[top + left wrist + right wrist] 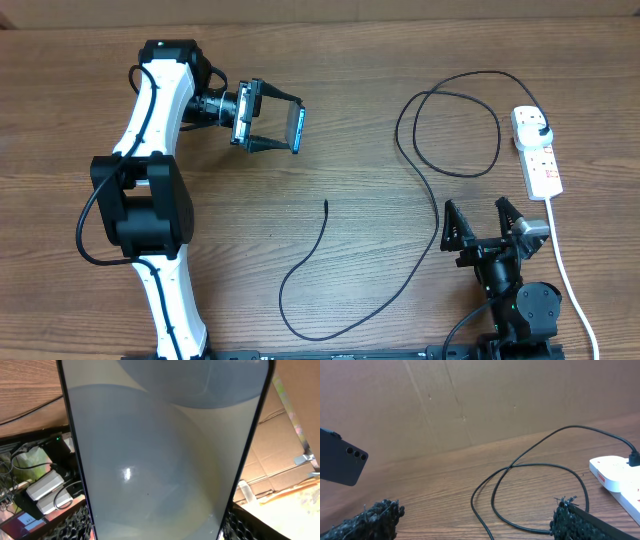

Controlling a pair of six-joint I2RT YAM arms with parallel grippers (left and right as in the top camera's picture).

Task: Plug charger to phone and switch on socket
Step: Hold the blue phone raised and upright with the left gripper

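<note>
The left gripper was clamped on the phone, held off the table between the finger ends, standing on edge at upper centre-left. From above, the phone showed only as a thin dark slab with a blue rim. In the left wrist view its screen filled the frame: pale grey-blue, dark-framed, with a small bright glint. The right wrist view caught its dark back with a row of camera lenses.

The right gripper sat low at the right with its fingers spread wide, holding nothing. The charger passed just beside its left finger. The cable looped on the table above it and trailed away to a free tip at centre, well below the phone. Its plug sat in the socket, a white strip near the right edge, up and to the right of that gripper.
</note>
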